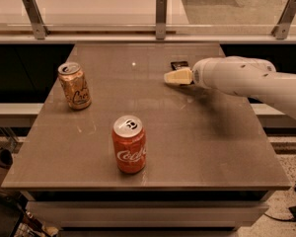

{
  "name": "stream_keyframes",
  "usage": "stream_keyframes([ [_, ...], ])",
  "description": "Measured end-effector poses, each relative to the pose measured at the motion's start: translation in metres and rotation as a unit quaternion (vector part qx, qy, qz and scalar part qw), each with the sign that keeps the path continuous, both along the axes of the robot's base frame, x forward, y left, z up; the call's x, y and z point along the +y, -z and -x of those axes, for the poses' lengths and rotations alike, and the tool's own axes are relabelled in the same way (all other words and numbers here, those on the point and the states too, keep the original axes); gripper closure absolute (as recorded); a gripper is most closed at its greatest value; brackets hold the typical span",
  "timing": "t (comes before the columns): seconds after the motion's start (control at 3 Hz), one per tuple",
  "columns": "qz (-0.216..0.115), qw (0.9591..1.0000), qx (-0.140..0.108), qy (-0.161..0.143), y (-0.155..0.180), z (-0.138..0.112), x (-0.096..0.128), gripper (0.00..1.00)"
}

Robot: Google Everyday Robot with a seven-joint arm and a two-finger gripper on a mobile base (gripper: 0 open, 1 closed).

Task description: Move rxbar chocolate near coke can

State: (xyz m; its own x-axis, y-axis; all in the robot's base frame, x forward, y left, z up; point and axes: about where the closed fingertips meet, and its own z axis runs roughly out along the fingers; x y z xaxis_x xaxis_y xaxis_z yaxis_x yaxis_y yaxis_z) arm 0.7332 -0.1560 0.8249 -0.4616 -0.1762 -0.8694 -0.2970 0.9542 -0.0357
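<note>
Left to right. Tan-gold can [75, 85] stands upright nr the left edge of the worktop [202, 142], abt mid-depth; not a task obj, leave it alone. Coke can [129, 143] is upright nr the front edge, left of centre, w/ bare surface all round it. Rxbar chocolate [179, 64] lies flat toward the back edge, right of centre, well apart from the coke can; only its dark top end shows, the rest is hidden behind the gripper. Gripper [168, 77] sits just in front of the bar, low over the worktop, tips pointing left. Its fingers read as one pale wedge w/ no gap, but are wide open & holding nothing. White arm [246, 80] reaches in over the right edge.

Step in hand, my read: approach/grasp of the bar, task barely begun.

To do it well:
- keep the fingers spread before closing in
- line up over the bar's narrow width, not its length
- go low, since a flat wrapper gives little to pinch & may skid toward the back edge
- once held, carry diag. to the front-left & set down just beside the coke can w/o bumping it, since an upright can tips easily
- keep the arm's path right of the tan-gold can
</note>
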Motion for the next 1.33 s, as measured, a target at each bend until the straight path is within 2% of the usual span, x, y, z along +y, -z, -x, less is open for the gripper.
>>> stream_keyframes([
  [0.33,-0.004,0.9999,0.01,0.01,0.0089,0.0003,0.0032,0.0],
  [0.67,-0.004,0.9999,0.009,0.009,0.0069,0.0004,0.0043,0.18],
  [1.33,-0.005,0.9999,0.005,0.008,0.002,0.001,0.0058,0.66],
])
